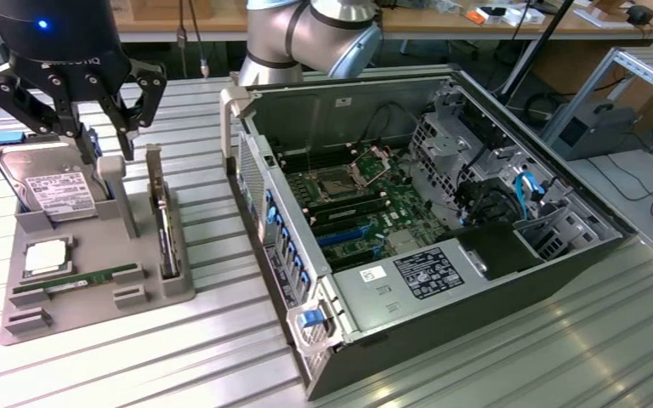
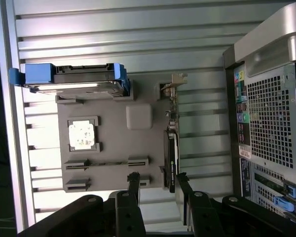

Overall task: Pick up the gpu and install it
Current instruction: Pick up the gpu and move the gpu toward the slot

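Observation:
The gpu (image 1: 166,219) is a thin dark card standing on edge in the right slot of a grey holder (image 1: 145,293), its silver bracket at the far end. In the wrist view the gpu (image 2: 171,148) lies just beyond one fingertip. My gripper (image 1: 105,144) hangs above the front half of the holder, near the RAM stick and the gpu, a little to the exterior view's left of the card. Its fingers (image 1: 82,146) stand open with nothing between them, and my gripper (image 2: 158,180) touches nothing.
The holder (image 2: 113,148) also carries a silver hard drive (image 1: 57,191), a CPU (image 1: 47,255) and a green RAM stick (image 1: 77,279). An open computer case (image 1: 530,255) lies at the exterior view's right, its motherboard (image 1: 355,204) exposed. Ribbed metal table (image 1: 133,365) all around.

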You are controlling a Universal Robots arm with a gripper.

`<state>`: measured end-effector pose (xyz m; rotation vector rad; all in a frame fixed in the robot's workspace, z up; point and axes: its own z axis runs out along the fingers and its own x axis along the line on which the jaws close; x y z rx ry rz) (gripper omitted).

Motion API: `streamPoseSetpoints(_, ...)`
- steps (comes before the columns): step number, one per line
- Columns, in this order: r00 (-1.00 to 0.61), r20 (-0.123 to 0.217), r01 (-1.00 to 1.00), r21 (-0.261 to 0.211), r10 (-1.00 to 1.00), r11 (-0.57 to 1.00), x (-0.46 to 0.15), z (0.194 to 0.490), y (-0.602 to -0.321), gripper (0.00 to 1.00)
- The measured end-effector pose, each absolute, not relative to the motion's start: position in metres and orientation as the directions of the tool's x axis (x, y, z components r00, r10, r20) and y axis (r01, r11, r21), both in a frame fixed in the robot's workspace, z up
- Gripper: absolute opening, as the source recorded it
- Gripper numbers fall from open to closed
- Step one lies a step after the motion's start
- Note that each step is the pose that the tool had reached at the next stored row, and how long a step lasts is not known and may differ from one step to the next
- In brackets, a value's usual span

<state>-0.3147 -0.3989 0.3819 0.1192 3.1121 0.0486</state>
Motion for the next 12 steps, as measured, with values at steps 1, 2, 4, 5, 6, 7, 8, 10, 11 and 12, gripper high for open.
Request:
streamPoseSetpoints(1, -0.997, -0.025, 0.076, 0.032, 0.077, 0.997, -0.3153, 0.3815, -0.3990, 0.42)
streamPoseSetpoints(2, -0.997, -0.025, 0.076, 0.032, 0.077, 0.997, -0.3156, 0.3809, -0.3989, 0.42)
streamPoseSetpoints(4, -0.997, -0.025, 0.076, 0.032, 0.077, 0.997, -0.3159, 0.3799, -0.3989, 0.42)
streamPoseSetpoints(5, -0.997, -0.025, 0.076, 0.032, 0.077, 0.997, -0.3165, 0.3789, -0.3990, 0.42)
streamPoseSetpoints(6, -0.997, -0.025, 0.076, 0.032, 0.077, 0.997, -0.3167, 0.3783, -0.3989, 0.42)
streamPoseSetpoints(7, -0.997, -0.025, 0.076, 0.032, 0.077, 0.997, -0.3171, 0.3776, -0.3989, 0.42)
streamPoseSetpoints(8, -0.997, -0.025, 0.076, 0.032, 0.077, 0.997, -0.3175, 0.3768, -0.3989, 0.42)
streamPoseSetpoints(10, -0.997, -0.025, 0.076, 0.032, 0.077, 0.997, -0.3180, 0.3757, -0.3990, 0.42)
streamPoseSetpoints(11, -0.997, -0.025, 0.076, 0.032, 0.077, 0.997, -0.3181, 0.3751, -0.3989, 0.42)
streamPoseSetpoints(12, -0.997, -0.025, 0.076, 0.032, 0.077, 0.997, -0.3183, 0.3743, -0.3989, 0.42)
